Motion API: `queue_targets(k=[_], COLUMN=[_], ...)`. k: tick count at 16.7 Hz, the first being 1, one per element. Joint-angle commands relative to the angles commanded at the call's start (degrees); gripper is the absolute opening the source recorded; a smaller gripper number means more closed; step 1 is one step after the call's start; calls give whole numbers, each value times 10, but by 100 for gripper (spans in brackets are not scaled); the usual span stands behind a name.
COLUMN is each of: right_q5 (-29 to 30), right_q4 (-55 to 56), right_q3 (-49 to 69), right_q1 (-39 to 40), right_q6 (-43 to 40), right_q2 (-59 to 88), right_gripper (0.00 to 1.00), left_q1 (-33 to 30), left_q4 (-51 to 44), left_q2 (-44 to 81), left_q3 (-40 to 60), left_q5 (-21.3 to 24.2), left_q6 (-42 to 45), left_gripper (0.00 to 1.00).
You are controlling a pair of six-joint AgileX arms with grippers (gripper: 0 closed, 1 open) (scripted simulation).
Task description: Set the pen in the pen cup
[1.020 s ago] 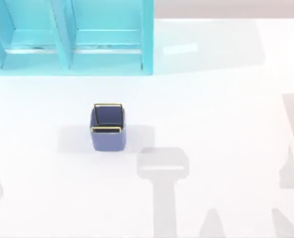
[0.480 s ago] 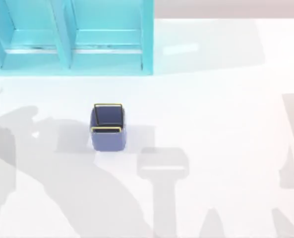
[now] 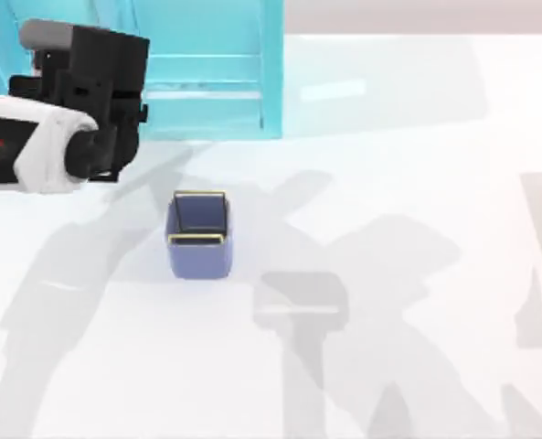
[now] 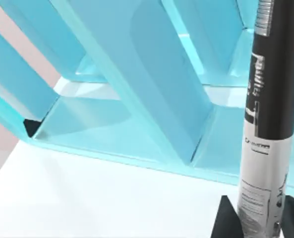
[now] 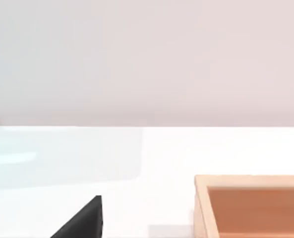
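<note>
left gripper [image 4: 258, 218] at top view's upper left, clamped on pen [image 4: 268, 124] | pen's long axis ran across our fingers | pen cup [image 3: 198, 233] sat lower right of gripper, mid-frame, mouth up | left arm nearer | right gripper: couldn't tell

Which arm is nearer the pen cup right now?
Left. The left arm hangs over the table up and to the left of the pen cup, in front of the turquoise shelf unit, with the pen between its fingers. The right arm is parked off the table's right side.
</note>
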Motion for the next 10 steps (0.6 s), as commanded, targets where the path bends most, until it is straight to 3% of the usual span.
queue_targets(k=[6, 10], right_q5=[0, 0], right_q4=[0, 0], right_q3=[0, 0], right_q1=[0, 0], right_q6=[0, 0], right_q2=[0, 0], right_gripper=[100, 100], left_q1=[-226, -317], left_q4=[254, 368], left_q2=[25, 29], left_q3=[-6, 4], left_q5=[-290, -419], left_q6=[37, 50], left_gripper=[0, 0])
